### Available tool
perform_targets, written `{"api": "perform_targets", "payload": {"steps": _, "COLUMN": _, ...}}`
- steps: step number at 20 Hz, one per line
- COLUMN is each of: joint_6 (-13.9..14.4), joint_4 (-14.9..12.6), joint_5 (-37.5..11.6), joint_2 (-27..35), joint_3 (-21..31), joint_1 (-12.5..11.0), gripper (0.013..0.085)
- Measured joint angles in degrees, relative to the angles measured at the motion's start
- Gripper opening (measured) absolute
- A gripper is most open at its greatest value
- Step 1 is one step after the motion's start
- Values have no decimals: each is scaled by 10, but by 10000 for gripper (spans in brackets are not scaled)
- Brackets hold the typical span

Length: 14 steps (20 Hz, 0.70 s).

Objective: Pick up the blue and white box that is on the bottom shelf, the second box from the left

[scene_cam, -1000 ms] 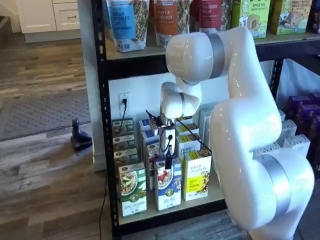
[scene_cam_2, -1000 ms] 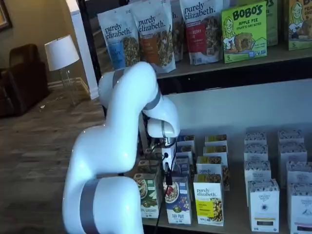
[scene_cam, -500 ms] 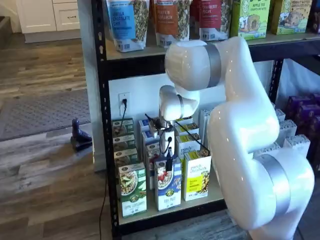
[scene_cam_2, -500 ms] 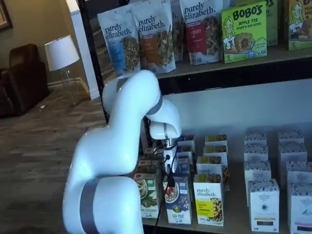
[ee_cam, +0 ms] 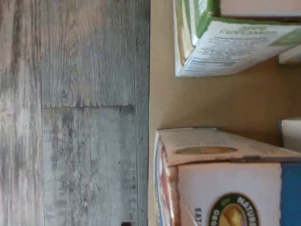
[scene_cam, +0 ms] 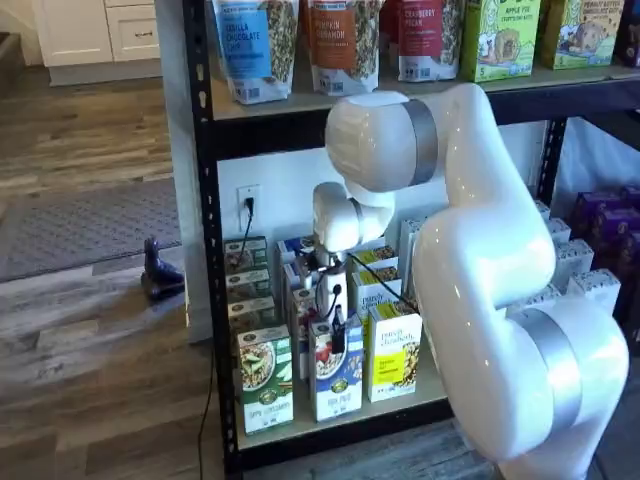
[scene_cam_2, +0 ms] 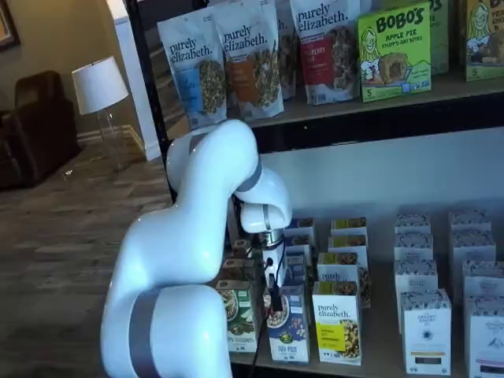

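Fingers (scene_cam: 338, 335) spread wide, holding nothing, right above the front blue and white cereal box (scene_cam: 337, 380) on the bottom shelf (scene_cam: 330, 420). Drop straight so they straddle its top, clear of the green-and-white box (scene_cam: 265, 378) beside it, then close.

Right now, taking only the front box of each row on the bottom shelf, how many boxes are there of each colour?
Green-and-white cardboard box: 1
Blue-and-white cardboard box: 1
Yellow-and-white cardboard box: 1
White cardboard boxes: 2
Total showing in a shelf view: 5

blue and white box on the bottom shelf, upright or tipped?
Upright. The blue and white box stands square on the bottom shelf, front facing out.
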Motion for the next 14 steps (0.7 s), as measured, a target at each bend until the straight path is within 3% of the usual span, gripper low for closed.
{"api": "perform_targets", "payload": {"steps": 4, "joint_6": 20, "joint_4": -20, "joint_5": -12, "joint_2": 3, "joint_3": 10, "joint_1": 3, "gripper": 850}}
{"api": "perform_targets", "payload": {"steps": 13, "joint_6": 17, "joint_4": -16, "joint_5": -36, "joint_2": 5, "joint_3": 24, "joint_1": 3, "gripper": 850}}
{"api": "perform_targets", "payload": {"steps": 14, "joint_6": 16, "joint_4": -16, "joint_5": -37, "joint_2": 5, "joint_3": 24, "joint_1": 3, "gripper": 810}}
